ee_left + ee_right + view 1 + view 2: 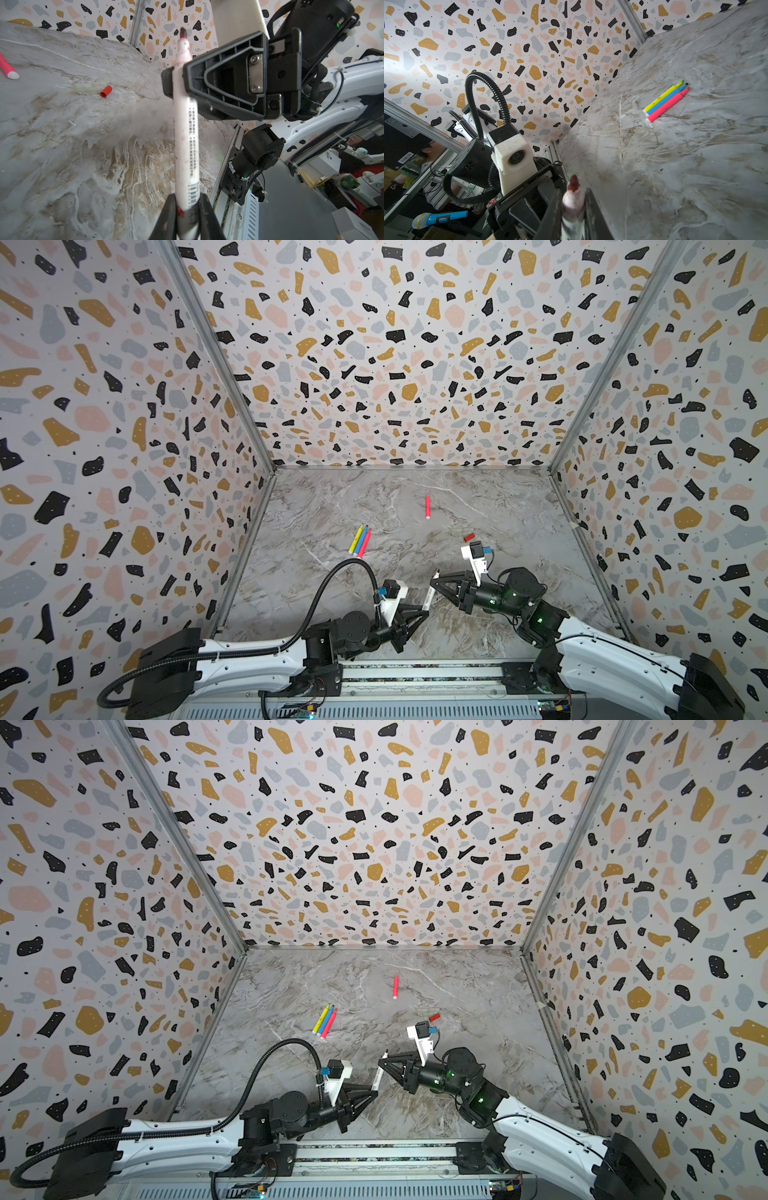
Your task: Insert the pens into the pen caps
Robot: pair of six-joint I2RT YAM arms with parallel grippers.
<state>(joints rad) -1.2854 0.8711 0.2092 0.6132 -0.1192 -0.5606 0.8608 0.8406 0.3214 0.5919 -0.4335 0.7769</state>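
Right fingers (192, 83): narrow, clamped across the white pen (430, 593) just behind its dark red nib. The right wrist view shows the nib poking out past them.

Left fingers (168, 216): close on either side of the same pen's tail end. I cannot tell whether they pinch it or only flank it.

The pen is off the counter (332, 497), bridged between both arms. In both top views its long axis runs from nib at about 12 to 1 o'clock to tail at 6 to 7.

Red cap (468, 537): lying on the counter at about 1 o'clock from the right fingers, well apart from the nib. The right arm is nearer. Its own wrist camera mount (478, 553) sits between the fingers and the cap.

Beside the cap, the left wrist view shows pale translucent stubs (89, 88), too blurred to name.

Other pens:
- yellow pen (355, 539), blue pen (361, 541) and pink pen (365, 544) side by side at 10 o'clock
- a lone pinkish-red pen (427, 507) at 12 o'clock

My read: this is a handover. The nib points roughly capward, but the cap lies flat and loose, so pushing into it may just shove it along.
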